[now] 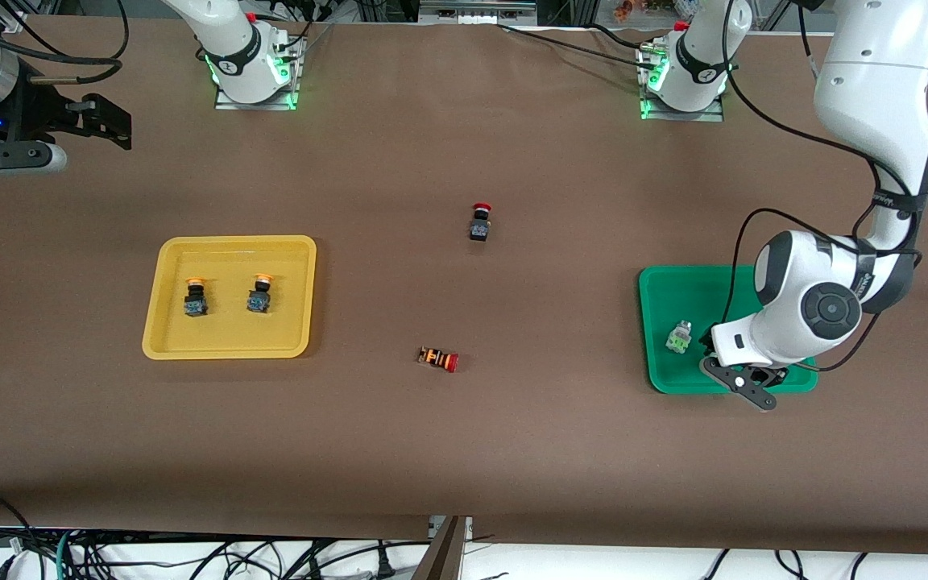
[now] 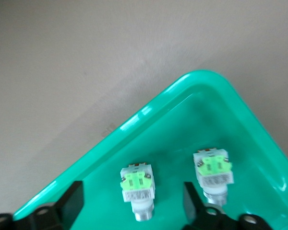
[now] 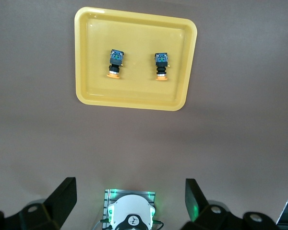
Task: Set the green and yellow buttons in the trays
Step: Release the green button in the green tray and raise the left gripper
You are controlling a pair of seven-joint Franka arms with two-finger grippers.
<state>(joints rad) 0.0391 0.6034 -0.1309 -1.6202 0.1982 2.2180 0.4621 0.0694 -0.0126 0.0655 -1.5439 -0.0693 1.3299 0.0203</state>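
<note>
The green tray (image 1: 673, 290) lies toward the left arm's end of the table. One green button (image 1: 679, 337) shows in it in the front view; the left arm's wrist (image 1: 786, 314) covers the spot beside it. In the left wrist view two green buttons (image 2: 138, 188) (image 2: 213, 172) lie on the green tray (image 2: 182, 129). My left gripper (image 2: 132, 203) is open, its fingers above the green tray, clear of both buttons. The yellow tray (image 1: 226, 334) holds two yellow buttons (image 1: 195, 296) (image 1: 259, 293). My right gripper (image 1: 113, 125) waits open, high over the right arm's end of the table.
A black button with a red cap (image 1: 480, 221) stands mid-table. An orange-striped button with a red cap (image 1: 438, 358) lies nearer the front camera. The right wrist view looks down on the yellow tray (image 3: 134, 33) and the right arm's base (image 3: 132, 215).
</note>
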